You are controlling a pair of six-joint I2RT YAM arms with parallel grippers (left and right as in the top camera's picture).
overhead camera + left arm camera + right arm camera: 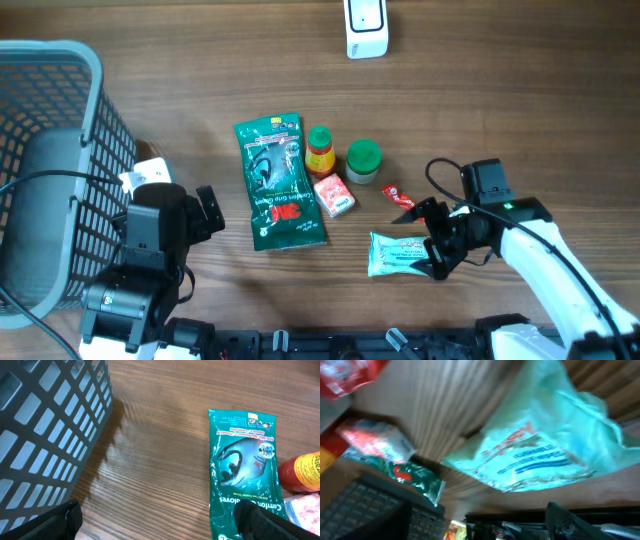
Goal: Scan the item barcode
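Note:
A teal wipes pack [398, 252] lies flat on the wooden table at the front right, and it fills the upper right of the right wrist view [535, 445]. My right gripper [433, 241] is open with its fingers on either side of the pack's right end; they have not pinched it. In its own view that gripper [480, 510] shows the pack just beyond the fingertips. A white scanner [366, 28] stands at the table's far edge. My left gripper [207, 211] hangs open and empty over bare wood [160, 522], left of a green glove pack [245, 470].
A grey mesh basket [50, 170] fills the left side. In the middle lie the green glove pack [279, 185], an orange-red bottle [320, 150], a green-lidded jar [363, 160], a pink packet [334, 195] and a small red sachet [398, 196].

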